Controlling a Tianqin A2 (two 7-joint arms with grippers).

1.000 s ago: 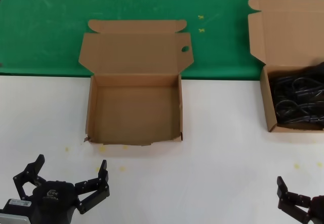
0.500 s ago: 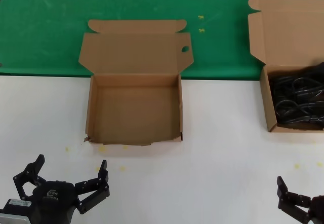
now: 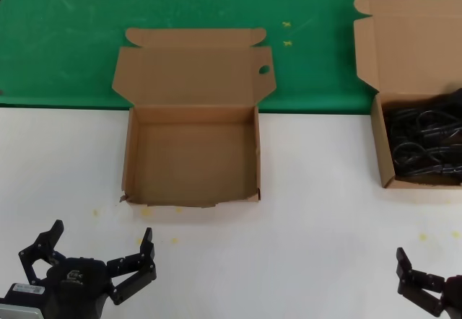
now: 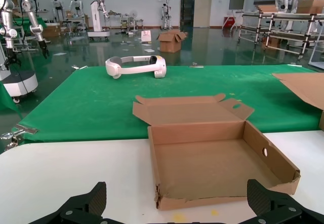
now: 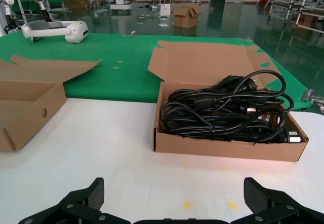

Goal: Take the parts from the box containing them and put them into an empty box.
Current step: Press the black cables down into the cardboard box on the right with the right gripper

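The black power cables [image 5: 225, 110] lie tangled in one heap inside the box [image 5: 223, 145] over on the robot's right; how many bundles there are I cannot tell. Two cardboard boxes sit on the white counter [image 3: 317, 225], well apart, lids folded back onto the green mat [image 3: 72, 37]. The second, the left-hand box [image 3: 191, 153], holds nothing. The left hand [image 3: 101, 250] and right hand [image 5: 172, 203] hover low at the near edge, each with fingers spread wide. One white headset [image 4: 135, 66] rests on the mat beyond.
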